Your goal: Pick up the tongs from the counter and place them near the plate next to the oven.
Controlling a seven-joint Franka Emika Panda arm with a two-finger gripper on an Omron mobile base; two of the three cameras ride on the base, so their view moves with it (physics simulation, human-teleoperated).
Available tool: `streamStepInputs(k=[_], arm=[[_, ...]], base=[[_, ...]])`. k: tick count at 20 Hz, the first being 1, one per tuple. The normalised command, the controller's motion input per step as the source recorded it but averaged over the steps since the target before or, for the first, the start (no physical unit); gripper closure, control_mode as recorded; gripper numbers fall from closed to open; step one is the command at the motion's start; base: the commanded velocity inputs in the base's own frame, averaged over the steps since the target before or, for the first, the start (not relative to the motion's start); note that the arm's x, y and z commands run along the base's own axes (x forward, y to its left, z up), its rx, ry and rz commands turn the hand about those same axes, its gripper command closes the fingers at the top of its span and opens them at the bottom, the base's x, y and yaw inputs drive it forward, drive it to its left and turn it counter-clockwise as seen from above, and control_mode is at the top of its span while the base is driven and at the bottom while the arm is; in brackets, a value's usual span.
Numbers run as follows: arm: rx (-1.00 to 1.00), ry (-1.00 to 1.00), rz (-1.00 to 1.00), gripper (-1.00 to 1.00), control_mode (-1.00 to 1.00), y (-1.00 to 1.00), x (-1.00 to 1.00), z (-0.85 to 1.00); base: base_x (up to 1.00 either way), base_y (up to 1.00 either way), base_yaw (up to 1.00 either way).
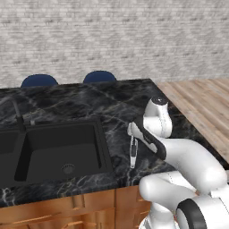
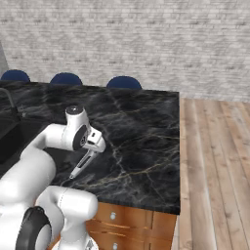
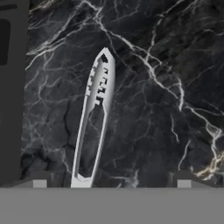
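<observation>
Left base view. At far left a black sink basin [image 1: 58, 152] is sunk into the black marble counter with pale veins [image 1: 112, 105]; a thin dark faucet [image 1: 18, 117] is seen at the basin's far rim. Orange-brown wooden cabinet fronts [image 1: 67, 210] are seen below the slab. Just right of the basin, on bare marble, the slim silver metal tongs with black patches [image 1: 133, 152] are lying flat, one end toward the counter's front edge and the other under the hand. Directly above them the white arm's hand is held, its fingers hidden by the wrist. Two dark blue rounded chair backs [image 1: 99, 77] are seen beyond the far edge of the counter, before a pale grey brick wall [image 1: 112, 36]. A light wooden plank floor [image 1: 201, 103] is seen right of the counter.

Right base view. The basin is cut off at the left edge. Right of it the tongs [image 2: 80, 166] are seen slanting down from under the hand toward the front edge.

Hand view. The basin edge is seen as a dark strip at left. The tongs [image 3: 94, 118] lie just right of it, lengthwise up the frame. The two-finger gripper [image 3: 111, 183] is spread wide, one dark tip [image 3: 39, 179] left of the tongs' near end, the other well to the right, nothing pinched. Whether the tips touch the marble cannot be told.
</observation>
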Motion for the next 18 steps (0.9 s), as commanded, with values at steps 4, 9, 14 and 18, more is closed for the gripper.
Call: streamStepInputs(k=[4, 9, 14, 18], arm=[[0.01, 0.00, -0.11, -1.00, -1.00, 0.06, 0.49, -0.49], [0.00, 0.00, -0.12, -1.00, -1.00, 0.14, 0.51, -0.50], [0.00, 0.00, -0.12, -1.00, -1.00, 0.08, 0.43, -0.51], [0.00, 0.00, -0.10, -1.00, -1.00, 0.00, 0.33, -0.64]], base=[[0.00, 0.00, 0.00], [0.00, 0.00, 0.00], [0.00, 0.00, 0.00], [0.00, 0.00, 0.00]])
